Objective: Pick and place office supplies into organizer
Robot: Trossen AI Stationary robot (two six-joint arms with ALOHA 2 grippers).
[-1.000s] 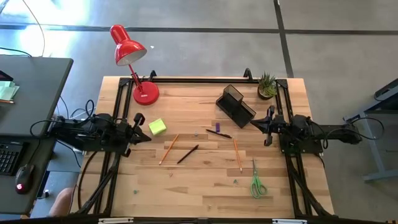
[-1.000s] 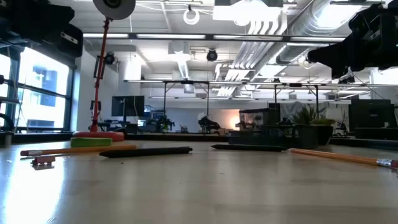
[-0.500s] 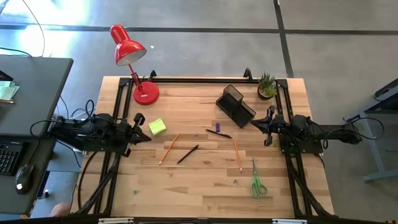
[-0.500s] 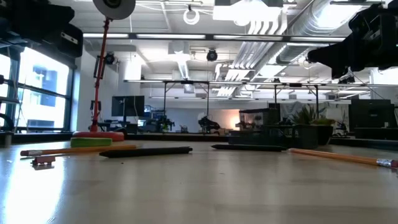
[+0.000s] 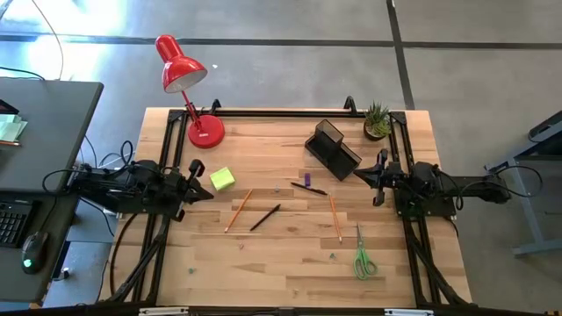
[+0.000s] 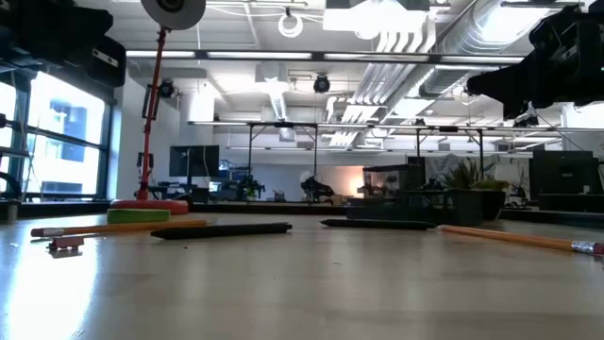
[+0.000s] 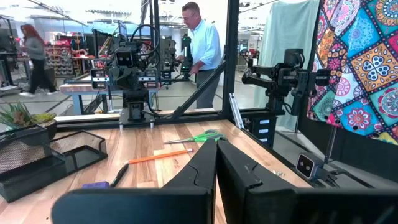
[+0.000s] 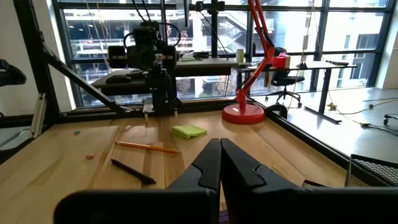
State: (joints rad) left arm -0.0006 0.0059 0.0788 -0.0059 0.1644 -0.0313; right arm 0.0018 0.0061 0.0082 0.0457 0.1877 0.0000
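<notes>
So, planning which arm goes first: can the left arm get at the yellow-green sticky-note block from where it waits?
Probably yes. The yellow-green sticky-note block lies flat on bare wood just ahead of the shut left gripper, with nothing between them; the orange pencil lies off to one side.

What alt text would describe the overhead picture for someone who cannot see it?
Two dark robot arms wait at opposite table sides, left gripper and right gripper shut, with pencils, scissors and sticky notes scattered near a black mesh organizer.
</notes>
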